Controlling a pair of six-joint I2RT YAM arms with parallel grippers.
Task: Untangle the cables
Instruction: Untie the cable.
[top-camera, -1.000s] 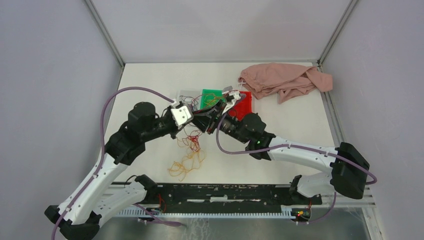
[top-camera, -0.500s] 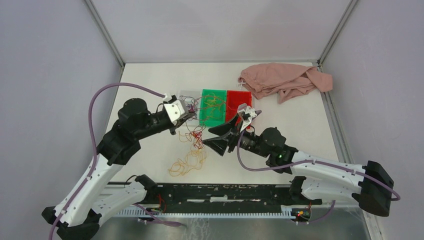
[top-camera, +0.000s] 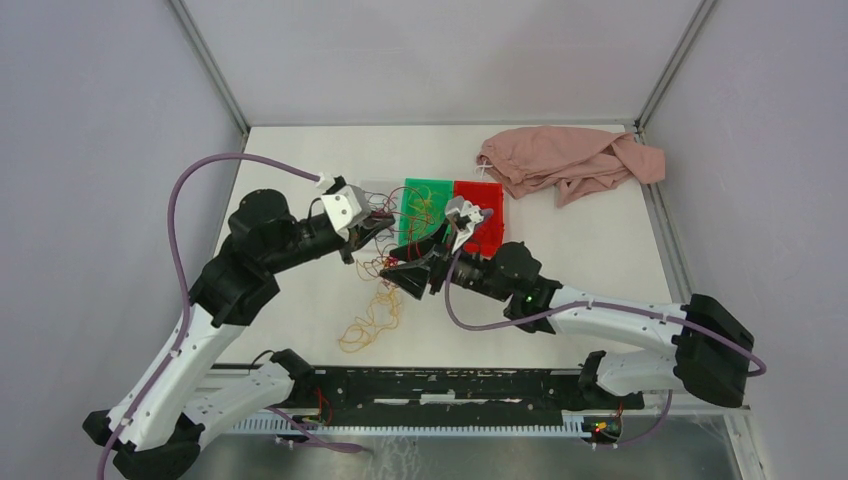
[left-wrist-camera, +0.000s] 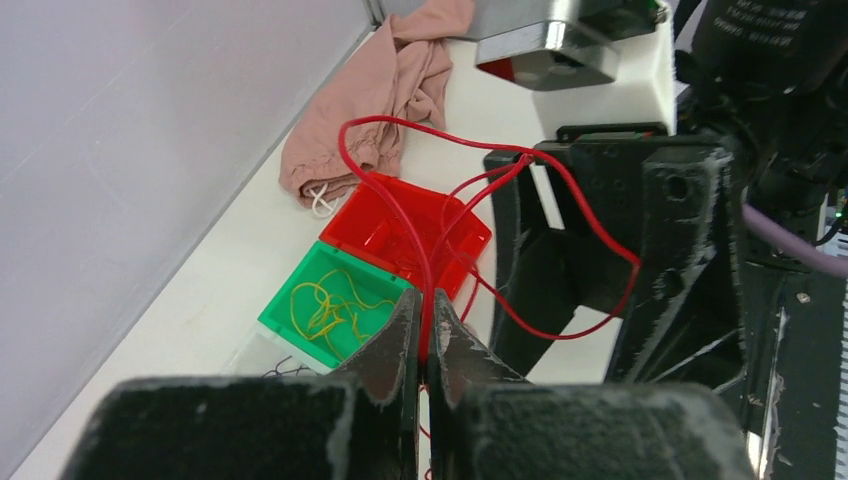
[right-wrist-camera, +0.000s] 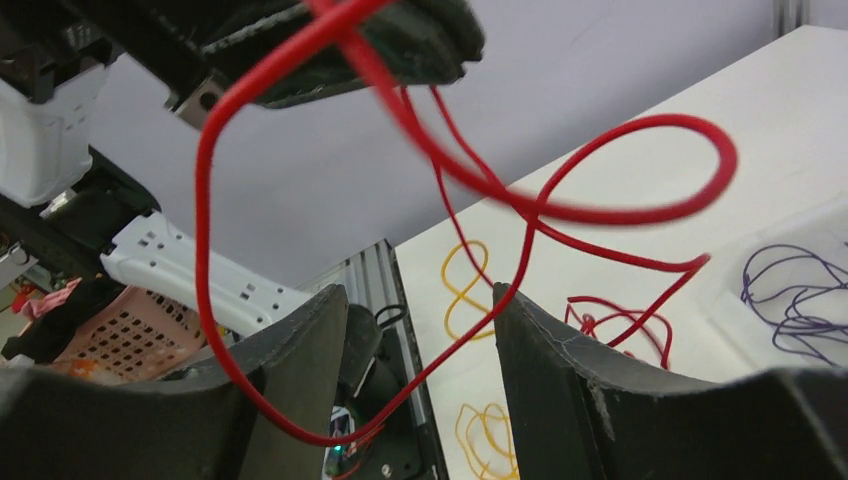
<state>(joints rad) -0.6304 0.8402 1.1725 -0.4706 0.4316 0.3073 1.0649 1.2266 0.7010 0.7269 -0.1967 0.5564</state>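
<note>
In the left wrist view my left gripper (left-wrist-camera: 427, 322) is shut on a red cable (left-wrist-camera: 560, 200) that loops up and right from its tips. In the top view the left gripper (top-camera: 375, 240) sits near the bins. My right gripper (top-camera: 398, 265) stands just right of it, open. In the right wrist view the same red cable (right-wrist-camera: 600, 205) hangs from the left gripper's fingers (right-wrist-camera: 400, 40), and one loop passes loosely between my open right gripper (right-wrist-camera: 420, 295). More red cables (top-camera: 385, 268) and yellow cables (top-camera: 370, 322) lie on the table.
A green bin (top-camera: 425, 190) holds yellow cables, a red bin (top-camera: 488, 232) sits beside it, and a clear bin (top-camera: 372, 188) holds purple ones. A pink cloth (top-camera: 570, 160) lies at the back right. The table's metal rail (top-camera: 450, 385) runs along the near edge.
The left gripper closed on the red cable and lifted it up. The right gripper let go, opened, swung right, then came back left toward the hanging red loop.
</note>
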